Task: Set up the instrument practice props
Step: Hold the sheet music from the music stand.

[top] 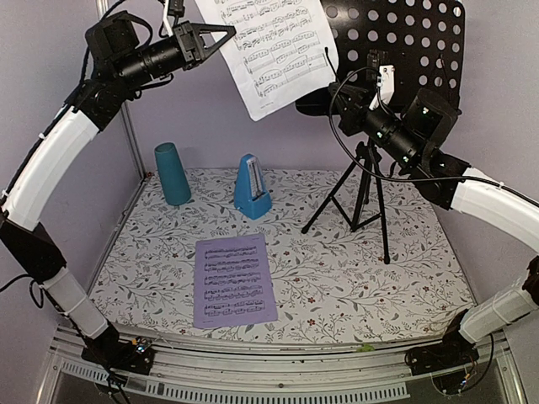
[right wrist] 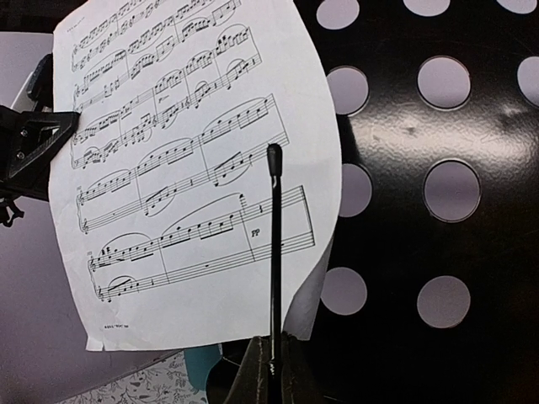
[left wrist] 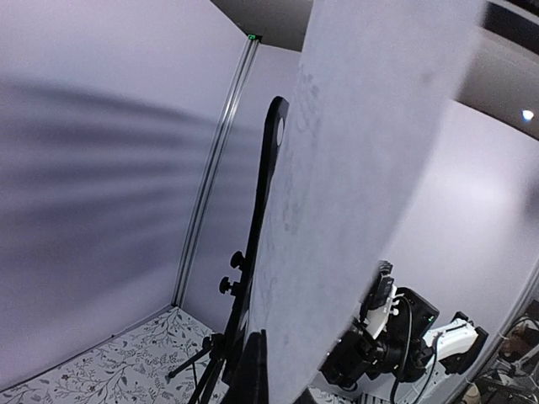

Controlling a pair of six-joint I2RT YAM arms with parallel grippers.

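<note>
White sheet-music page (top: 278, 50) hangs before the music stand's perforated tray (top: 413, 42), pinched at its left edge by the left tool (top: 231, 32); right tool (top: 337, 91) is closed narrow on a thin black rod (right wrist: 274, 244) crossing the page's lower right; lavender page (top: 235, 280) lies flat on the desk (top: 379, 278); blue metronome (top: 252, 188) stands upright behind it.

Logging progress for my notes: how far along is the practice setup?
Looks done: music stand up, metronome upright on the table. In hand: left gripper holds the white page before the tray. Left: seating it, then the lavender page, flat on the table.
</note>
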